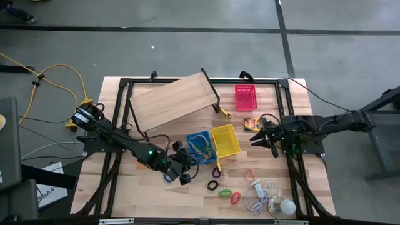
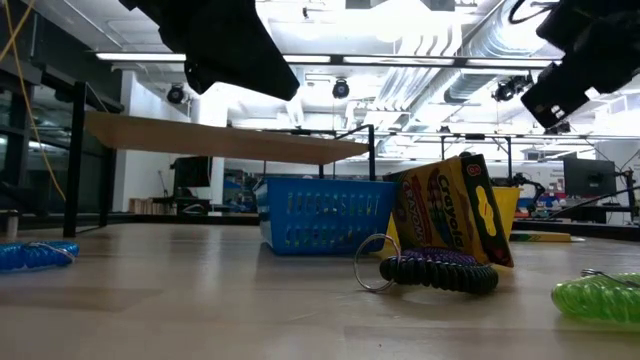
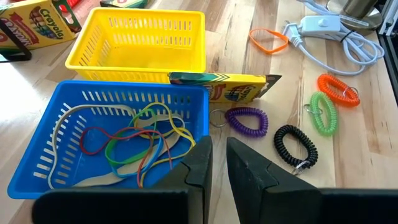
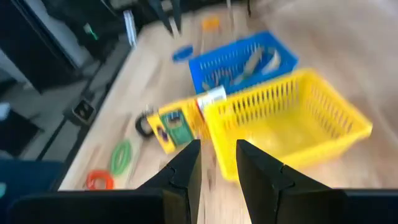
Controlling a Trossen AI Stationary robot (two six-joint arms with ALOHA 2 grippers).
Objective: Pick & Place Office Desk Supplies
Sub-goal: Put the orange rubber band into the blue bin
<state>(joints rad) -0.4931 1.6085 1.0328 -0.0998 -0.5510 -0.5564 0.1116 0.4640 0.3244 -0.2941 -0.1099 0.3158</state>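
Three small baskets stand on the desk (image 1: 125, 187): the blue basket (image 1: 199, 146) and the yellow basket (image 1: 225, 140) side by side near the middle, the red basket (image 1: 245, 97) farther back and well apart; the blue one already holds a tangle of rubber bands (image 3: 127, 146), which suggests it serves as their bin, while the yellow one looks empty; a crayon box (image 3: 225, 87) leans against the yellow basket's near wall, tilted rather than flat, so it reads as unsorted; a second crayon box (image 1: 252, 123) lies just right of the yellow basket; coiled loops wait on the bare wood, purple (image 3: 246, 119), black (image 3: 295, 145), green (image 3: 324, 112) and orange (image 3: 337, 88), near a white cord and bulb (image 1: 287, 207).

The left end effector (image 3: 216, 165) hangs at the blue basket's near corner, fingers a narrow gap apart and holding nothing, probably poised for a loop; the right end effector (image 4: 217, 171) hovers to the right of the yellow basket, facing it, slightly parted and likewise empty.
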